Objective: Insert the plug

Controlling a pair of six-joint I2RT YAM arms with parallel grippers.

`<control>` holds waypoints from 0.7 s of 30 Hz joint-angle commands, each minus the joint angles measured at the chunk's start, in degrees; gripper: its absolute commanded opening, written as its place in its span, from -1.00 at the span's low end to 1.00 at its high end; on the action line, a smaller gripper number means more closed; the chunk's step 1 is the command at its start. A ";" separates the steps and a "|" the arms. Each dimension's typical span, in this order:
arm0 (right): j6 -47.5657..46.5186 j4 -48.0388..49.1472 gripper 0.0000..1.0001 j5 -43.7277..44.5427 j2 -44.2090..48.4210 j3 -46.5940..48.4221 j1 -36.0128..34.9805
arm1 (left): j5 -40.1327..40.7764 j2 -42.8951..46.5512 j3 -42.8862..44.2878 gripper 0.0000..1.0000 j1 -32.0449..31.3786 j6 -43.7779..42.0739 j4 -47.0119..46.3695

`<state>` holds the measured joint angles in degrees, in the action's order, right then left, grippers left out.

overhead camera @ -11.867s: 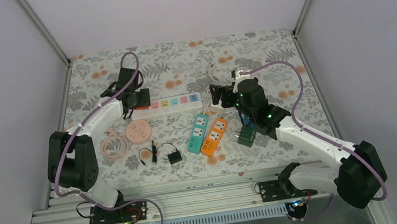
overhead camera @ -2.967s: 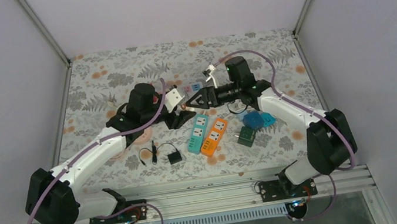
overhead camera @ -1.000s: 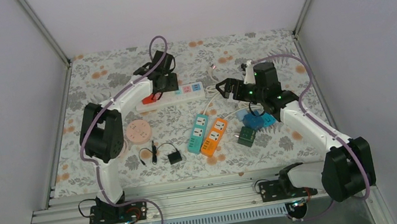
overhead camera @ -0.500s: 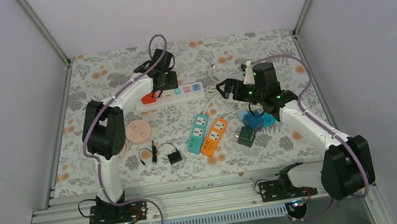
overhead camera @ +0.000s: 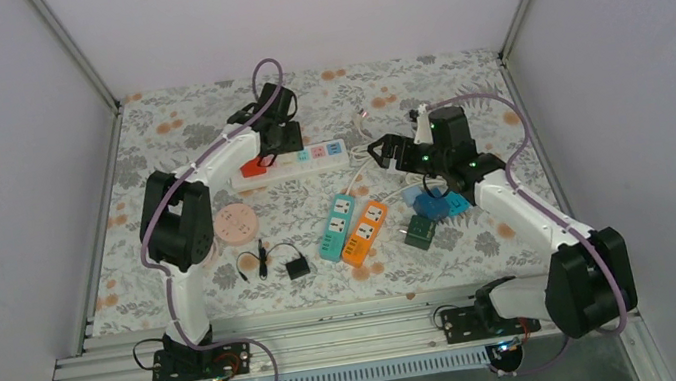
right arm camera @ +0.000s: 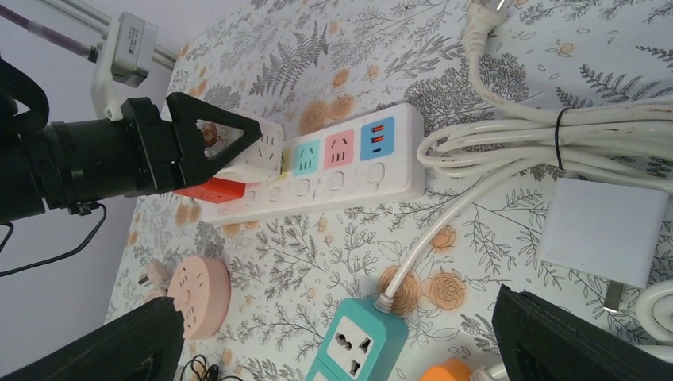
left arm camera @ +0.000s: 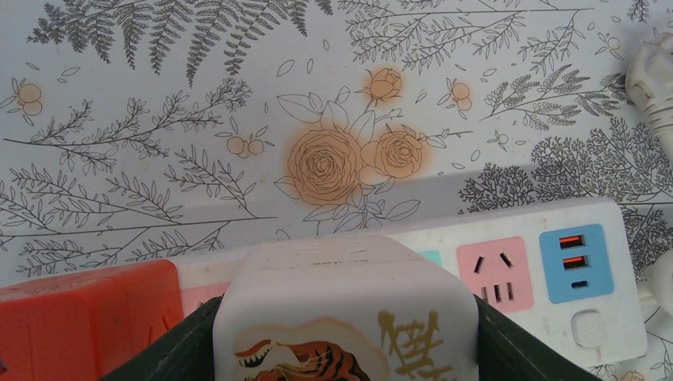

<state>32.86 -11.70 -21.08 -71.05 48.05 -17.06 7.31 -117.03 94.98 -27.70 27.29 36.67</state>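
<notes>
A white plug (left arm camera: 347,317) with a tiger picture sits between the dark jaws of my left gripper (overhead camera: 278,143), which is shut on it. The plug presses down on the white power strip (left arm camera: 516,262), just right of a red adapter (left arm camera: 87,317); its prongs are hidden. From the right wrist view, the left gripper (right arm camera: 198,143) holds the plug (right arm camera: 266,155) on the strip (right arm camera: 333,171). My right gripper (right arm camera: 340,317) hangs open and holds nothing, to the right of the strip (overhead camera: 309,158) and above the table.
A teal strip (overhead camera: 337,224) and an orange strip (overhead camera: 366,232) lie in the middle. A pink round socket (overhead camera: 237,224) and a black charger (overhead camera: 297,267) are to the left, a green cube (overhead camera: 420,231) to the right. A coiled white cable (right arm camera: 555,135) and a white charger (right arm camera: 603,230) lie beside the strip.
My grippers have moved only slightly in the last second. Three seconds ago my left gripper held the plug mid-table close to the right gripper; it now stands at the strip at the back.
</notes>
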 commanded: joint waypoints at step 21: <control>-1.23 -1.54 1.00 2.83 -2.76 -0.78 0.60 | 2.01 -1.19 -1.95 -0.02 0.41 2.50 3.15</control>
<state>32.62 -12.75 -20.21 -74.00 47.86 -17.06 8.29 -116.62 92.75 -27.79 30.28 36.07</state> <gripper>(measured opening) 0.998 0.637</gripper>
